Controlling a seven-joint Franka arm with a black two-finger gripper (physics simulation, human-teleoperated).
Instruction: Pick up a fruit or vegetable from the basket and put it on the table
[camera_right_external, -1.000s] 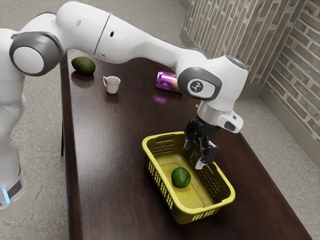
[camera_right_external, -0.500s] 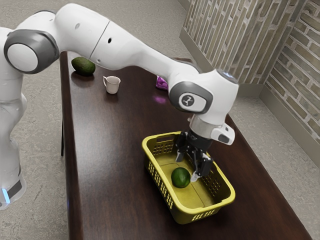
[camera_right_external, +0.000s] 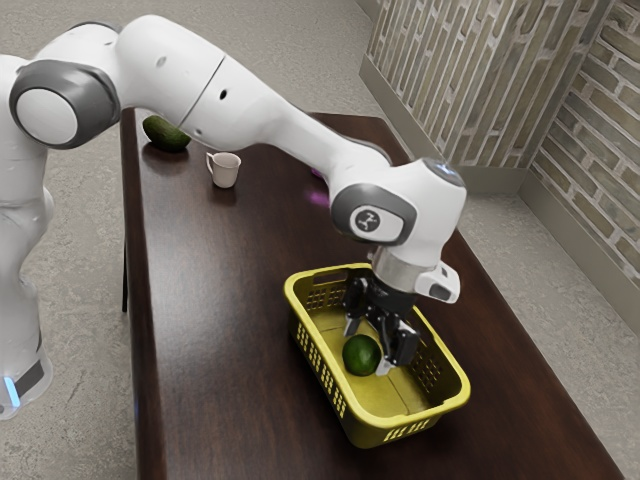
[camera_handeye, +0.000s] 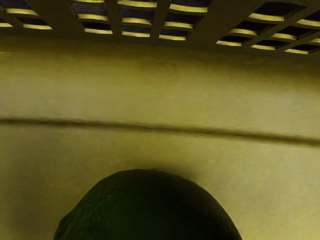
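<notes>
Your fruit (camera_right_external: 361, 355) sat on the floor of the basket (camera_right_external: 386, 402), a touch to the exterior view's left of the gripper (camera_right_external: 367, 347), low down by its fingertips. You had the fingers standing wide, one past the fruit's far side and one at its side toward the exterior view's right, and whether either touched it you could not tell. It looked near round, so no long axis stood out for you to line up with. In the wrist view its dome lay under the hand, partly cut off, with bare basket floor beyond. The coming move, as I judged it, asked you for a small shift onto the fruit, perhaps a little lower, before closing; off-centre, you might have rolled it.

Against half a second earlier, going left to right: the cup (camera_right_external: 225, 171) stood as it had, the can (camera_right_external: 317, 172) was more hidden behind your arm, and fruit and basket held their places. Your gripper had come lower and a little toward the exterior view's left, its fingers as wide apart as before.
</notes>
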